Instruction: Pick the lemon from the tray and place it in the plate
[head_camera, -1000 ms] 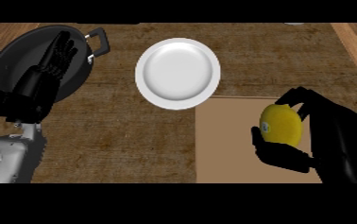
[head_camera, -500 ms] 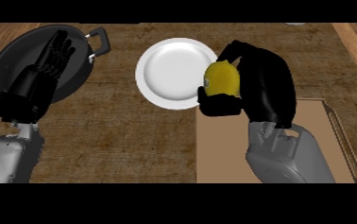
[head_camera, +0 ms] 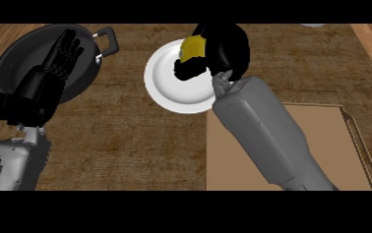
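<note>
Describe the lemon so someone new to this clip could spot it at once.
Find the white plate in the middle of the brown counter, right of the dark pan. Over its upper right rim, the black right hand curls round the lemon. It is the only yellow thing in view.

Right hand curled, left hand resting open.
The right hand (head_camera: 222,50) stretches far forward, fingers wrapped closed; the left hand (head_camera: 54,67) sits at the left edge, fingers straight.
</note>
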Available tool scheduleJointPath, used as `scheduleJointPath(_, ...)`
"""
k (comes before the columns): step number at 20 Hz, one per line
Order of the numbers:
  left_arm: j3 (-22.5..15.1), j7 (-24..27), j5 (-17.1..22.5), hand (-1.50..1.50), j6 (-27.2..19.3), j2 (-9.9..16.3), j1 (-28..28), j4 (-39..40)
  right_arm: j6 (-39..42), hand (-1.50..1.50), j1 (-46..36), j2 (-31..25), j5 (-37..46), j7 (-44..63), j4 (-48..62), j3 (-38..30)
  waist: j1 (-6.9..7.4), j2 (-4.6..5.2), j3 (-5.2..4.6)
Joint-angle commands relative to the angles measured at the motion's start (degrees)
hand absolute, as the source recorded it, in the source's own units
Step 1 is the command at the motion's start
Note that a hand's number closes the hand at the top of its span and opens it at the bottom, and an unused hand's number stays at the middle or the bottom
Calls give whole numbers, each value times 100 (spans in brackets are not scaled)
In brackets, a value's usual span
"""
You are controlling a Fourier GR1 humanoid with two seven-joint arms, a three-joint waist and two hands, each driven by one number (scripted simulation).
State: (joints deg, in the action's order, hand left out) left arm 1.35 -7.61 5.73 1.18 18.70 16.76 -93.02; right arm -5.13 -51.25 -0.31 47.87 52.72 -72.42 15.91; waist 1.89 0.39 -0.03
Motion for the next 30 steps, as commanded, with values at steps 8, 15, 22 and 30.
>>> scheduleJointPath(8, -26, 347, -126, 0, 164, -102, 60, 302, -1521, 150, -1472, 31, -893, -703, 3506, 331, 200, 72, -4)
scheduleJointPath(15, -66, 424, -121, 0, 244, -171, 60, 365, -2313, -150, -1553, 31, -1645, -1134, 4534, 61, 350, 117, -3)
scheduleJointPath(22, -75, 159, -78, 0, 330, -100, 241, 206, -2735, -150, -1480, 31, -2574, -2474, 4699, -369, 421, 133, 6)
scheduleJointPath(30, -91, 229, -192, 0, 217, -212, 209, 306, -3906, -150, -1550, 31, -3451, -3394, 4562, -856, 377, 129, 8)
